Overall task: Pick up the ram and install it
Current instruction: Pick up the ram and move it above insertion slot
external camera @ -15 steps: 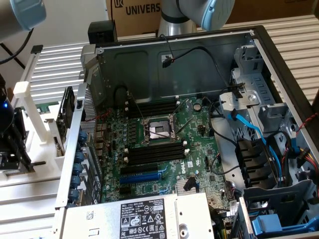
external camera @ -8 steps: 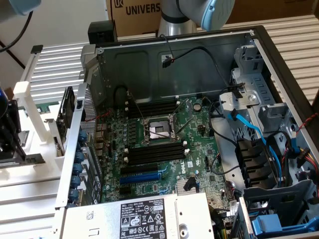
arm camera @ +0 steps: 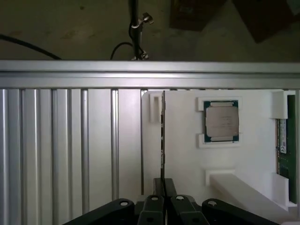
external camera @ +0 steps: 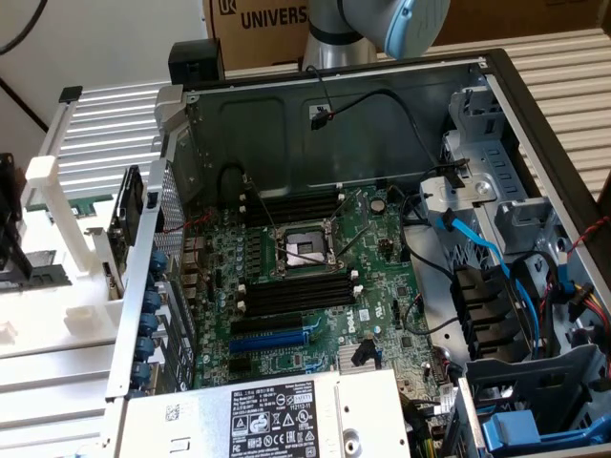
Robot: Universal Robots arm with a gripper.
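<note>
The ram (arm camera: 162, 136) is held on edge above a white holder (arm camera: 187, 159), so I see it as a thin dark line with a green rim. My gripper (arm camera: 164, 187) is at its near end, and the black fingers (arm camera: 157, 186) are shut on the stick. In the exterior view the open computer case shows the green motherboard (external camera: 382, 239). One row of long black memory slots (external camera: 291, 205) lies above the processor socket (external camera: 305, 250) and another row (external camera: 298, 294) lies below it.
The white holder carries a processor chip (arm camera: 221, 121) and another green board (arm camera: 282, 147) at its far side. A slatted aluminium table (arm camera: 56, 150) lies beside it. The case holds blue cables (external camera: 477, 248), drive bays and a power supply (external camera: 277, 415). The arm's base (external camera: 382, 24) rises behind the case.
</note>
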